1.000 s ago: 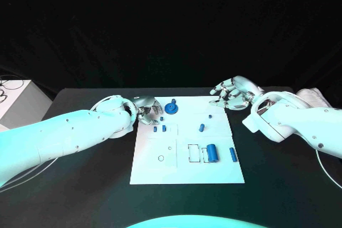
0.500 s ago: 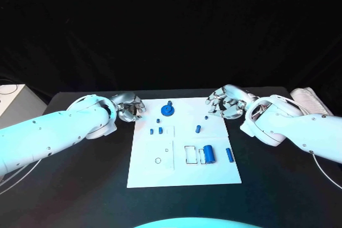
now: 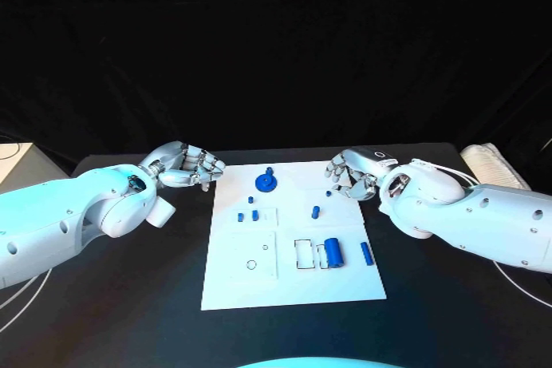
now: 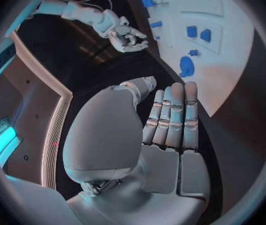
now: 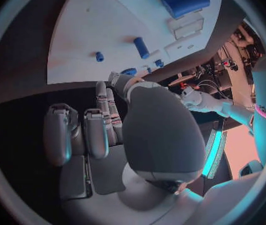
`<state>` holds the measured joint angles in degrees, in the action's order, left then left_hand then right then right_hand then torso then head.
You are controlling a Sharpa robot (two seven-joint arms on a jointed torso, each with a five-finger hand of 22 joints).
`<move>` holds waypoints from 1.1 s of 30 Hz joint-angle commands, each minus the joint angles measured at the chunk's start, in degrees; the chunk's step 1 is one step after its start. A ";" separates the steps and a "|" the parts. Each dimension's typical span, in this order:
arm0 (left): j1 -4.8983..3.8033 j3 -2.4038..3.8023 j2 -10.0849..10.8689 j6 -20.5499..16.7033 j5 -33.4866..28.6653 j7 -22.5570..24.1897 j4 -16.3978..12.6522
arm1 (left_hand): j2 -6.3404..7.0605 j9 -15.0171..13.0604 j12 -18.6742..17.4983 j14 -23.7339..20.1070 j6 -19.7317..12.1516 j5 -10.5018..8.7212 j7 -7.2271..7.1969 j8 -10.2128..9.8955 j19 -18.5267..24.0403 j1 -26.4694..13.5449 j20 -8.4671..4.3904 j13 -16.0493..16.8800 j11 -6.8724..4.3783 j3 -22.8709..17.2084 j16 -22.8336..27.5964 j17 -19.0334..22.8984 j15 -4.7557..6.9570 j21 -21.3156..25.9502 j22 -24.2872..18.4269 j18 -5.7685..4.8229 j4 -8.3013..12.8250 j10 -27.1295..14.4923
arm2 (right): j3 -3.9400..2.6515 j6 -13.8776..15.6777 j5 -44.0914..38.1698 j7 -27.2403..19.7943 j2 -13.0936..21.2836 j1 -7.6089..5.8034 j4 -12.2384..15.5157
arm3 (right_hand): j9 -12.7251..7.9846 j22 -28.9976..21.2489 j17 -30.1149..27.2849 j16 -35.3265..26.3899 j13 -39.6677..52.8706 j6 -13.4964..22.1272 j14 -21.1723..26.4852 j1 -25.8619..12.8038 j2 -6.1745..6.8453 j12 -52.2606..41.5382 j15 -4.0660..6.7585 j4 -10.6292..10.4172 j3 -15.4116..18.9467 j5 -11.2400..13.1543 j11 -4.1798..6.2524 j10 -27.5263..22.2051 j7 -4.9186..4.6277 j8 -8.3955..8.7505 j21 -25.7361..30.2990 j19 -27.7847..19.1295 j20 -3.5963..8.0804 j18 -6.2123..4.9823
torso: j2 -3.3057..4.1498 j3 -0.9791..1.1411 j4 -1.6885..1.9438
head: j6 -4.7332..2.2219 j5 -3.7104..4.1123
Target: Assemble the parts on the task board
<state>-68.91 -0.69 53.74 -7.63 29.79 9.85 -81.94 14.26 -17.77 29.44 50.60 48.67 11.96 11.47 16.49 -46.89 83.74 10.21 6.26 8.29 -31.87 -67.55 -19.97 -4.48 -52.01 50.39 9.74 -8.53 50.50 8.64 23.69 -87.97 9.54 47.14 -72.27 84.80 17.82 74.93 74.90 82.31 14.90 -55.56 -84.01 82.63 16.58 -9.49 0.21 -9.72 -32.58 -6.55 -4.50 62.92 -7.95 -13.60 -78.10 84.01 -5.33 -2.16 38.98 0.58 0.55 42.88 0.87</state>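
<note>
White flat task board (image 3: 345, 280) in the middle of the black table (image 3: 138, 304), with all the blue parts on it and none in a hand. Pulled back a little from the board's far-left corner since a second ago: the silver many-fingered left hand (image 3: 187, 167), now over the bare table just beside the board's left edge, no more above the two small blue pegs (image 3: 249, 216). Fingers straight and laid side by side, thumb apart, nothing held. Brought in the opposite way: the silver many-fingered right hand (image 3: 352, 176), earlier raised outside the far-right corner, now hanging over that corner itself, near a tiny blue stud (image 3: 328, 194) and a short blue pin (image 3: 315, 212). Fingers loosely apart and bent downward, nothing pinched. Not to be taken as a move of the parts: the shift of the whole head view. Same places on the board for the round blue knobbed piece (image 3: 267, 181) near the far edge, the thick blue cylinder (image 3: 336, 252) beside the rectangular slots, and the slim blue rod (image 3: 367, 253) by the right edge. Probably a change of turn, then: left hand stepping aside, right hand coming to pick. Likely first target one of the small pieces near the far-right corner, though impossible to say which. Assembly seemingly far from finished, judging from several parts loose beside their seats.
</note>
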 commanded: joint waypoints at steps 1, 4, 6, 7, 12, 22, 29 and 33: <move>-0.03 0.07 0.65 3.69 -13.38 7.29 -1.50 | -0.12 -0.01 0.18 0.36 0.34 -0.11 0.08 0.25 -0.50 -0.47 -0.12 0.07 -0.08 0.32 0.28 -0.08 0.06 0.34 -0.25 0.87 0.00 0.28 | 0.02 -1.78 -6.07 3.03 -0.78 0.30 -1.00 | -0.05 9.18 3.38 -0.34 -0.88 -0.36 -3.15 -0.82 0.02 0.73 0.37 0.56 -0.39 -0.06 0.18 0.58 0.11 0.32 0.33 1.71 0.32 -0.49 | -0.01 -0.09 0.22 | -0.10 0.29; -0.02 0.08 1.35 4.14 -14.78 7.98 -2.60 | -0.20 -0.04 0.23 0.35 0.45 -0.09 0.05 0.36 -0.58 -0.42 -0.15 0.09 -0.11 0.40 0.34 -0.09 0.10 0.50 -0.39 0.87 0.07 0.31 | 0.04 -2.71 -6.61 3.38 -1.67 0.82 -1.90 | -0.07 8.84 2.78 -0.79 -1.86 -0.34 -3.04 -1.39 0.04 1.59 0.40 1.17 -0.73 -0.05 0.17 0.55 0.13 0.59 1.05 1.52 0.52 -0.62 | 0.01 -0.02 0.20 | -0.09 0.06; -0.01 0.08 1.68 4.25 -15.33 8.24 -3.03 | -0.23 -0.05 0.25 0.35 0.49 -0.08 0.04 0.41 -0.63 -0.38 -0.16 0.09 -0.13 0.43 0.37 -0.09 0.12 0.58 -0.46 0.88 0.12 0.32 | 0.06 -3.24 -6.82 3.47 -2.18 1.20 -2.32 | -0.07 8.80 2.72 -0.84 -2.01 -0.36 -3.04 -1.48 0.03 1.70 0.43 1.28 -0.79 -0.05 0.16 0.59 0.13 0.62 1.15 1.50 0.54 -0.64 | 0.04 0.03 0.05 | -0.02 -0.07; -0.01 0.08 1.83 4.27 -15.61 8.35 -3.21 | -0.23 -0.05 0.25 0.35 0.49 -0.08 0.04 0.41 -0.63 -0.38 -0.16 0.09 -0.13 0.43 0.37 -0.09 0.12 0.58 -0.46 0.88 0.12 0.32 | 0.07 -3.58 -6.89 3.47 -2.46 1.41 -2.52 | -0.08 8.79 2.69 -0.86 -2.10 -0.36 -3.04 -1.55 0.04 1.78 0.45 1.33 -0.81 -0.04 0.16 0.59 0.13 0.64 1.17 1.49 0.56 -0.64 | 0.04 0.03 0.05 | -0.02 -0.07; -0.01 0.08 2.33 4.12 -16.56 8.73 -3.66 | -0.29 -0.06 0.30 0.33 0.53 -0.06 0.03 0.48 -0.71 -0.27 -0.20 0.11 -0.15 0.48 0.44 -0.09 0.15 0.71 -0.57 0.88 0.23 0.35 | 0.18 -5.01 -7.27 3.79 -3.82 2.12 -3.77 | -0.04 8.75 2.34 -1.10 -2.70 -0.58 -3.01 -1.94 -0.05 2.19 0.34 1.70 -1.05 -0.05 0.26 0.79 0.24 0.69 1.26 1.51 0.67 -0.65 | 0.03 0.05 0.00 | 0.11 -0.05; -0.02 0.08 2.89 4.04 -17.95 9.16 -4.09 | -0.29 -0.06 0.32 0.31 0.52 -0.07 0.05 0.53 -0.83 -0.23 -0.24 0.11 -0.15 0.59 0.55 -0.08 0.16 0.86 -0.71 0.87 0.34 0.34 | 0.28 -4.89 -9.77 5.69 -5.01 2.55 -5.86 | 0.02 8.64 1.96 -1.36 -3.27 -0.84 -2.99 -2.43 -0.04 2.57 0.37 2.00 -1.29 -0.03 0.25 1.04 0.24 0.71 1.51 1.48 0.73 -0.68 | 0.05 0.11 0.00 | 0.22 0.15; -0.02 0.08 3.06 3.91 -18.46 9.02 -3.93 | -0.29 -0.04 0.32 0.30 0.46 -0.10 0.08 0.53 -0.89 -0.31 -0.24 0.11 -0.12 0.69 0.61 -0.08 0.15 0.97 -0.80 0.86 0.33 0.30 | 0.32 -4.92 -10.09 5.72 -5.64 2.71 -6.11 | 0.05 8.52 1.68 -1.56 -3.77 -1.04 -2.96 -2.90 -0.16 2.89 0.20 2.23 -1.52 -0.05 0.20 1.26 0.18 0.75 1.77 1.45 0.68 -0.71 | -0.03 0.16 -0.06 | 0.29 0.11; -0.02 0.08 3.10 3.89 -18.55 8.83 -3.89 | -0.29 -0.04 0.32 0.30 0.46 -0.10 0.08 0.53 -0.89 -0.31 -0.24 0.11 -0.12 0.69 0.61 -0.08 0.15 0.97 -0.80 0.86 0.33 0.30 | 0.35 -5.05 -9.91 5.59 -5.93 2.89 -6.30 | 0.17 8.52 1.60 -1.62 -4.17 -1.51 -2.97 -3.32 -0.42 3.02 0.14 2.35 -1.90 -0.06 0.24 1.78 0.26 0.62 1.79 1.49 0.64 -0.71 | -0.04 0.09 -0.04 | 0.37 -0.01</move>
<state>-68.88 -0.67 56.85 -4.60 12.34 17.80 -85.76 14.26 -17.78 29.44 50.59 48.66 11.96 11.47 16.77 -47.51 83.75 10.04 6.30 8.30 -31.53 -67.33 -19.98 -4.50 -51.25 49.64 9.73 -8.22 50.49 8.97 19.70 -96.65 14.83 41.32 -69.49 78.59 17.94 74.91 74.90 80.88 10.74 -56.79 -84.01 79.81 16.17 -6.73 0.22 -7.55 -34.42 -6.55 -4.27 64.40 -7.71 -13.05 -76.57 84.01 -4.92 -2.17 38.98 0.70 0.50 43.20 0.94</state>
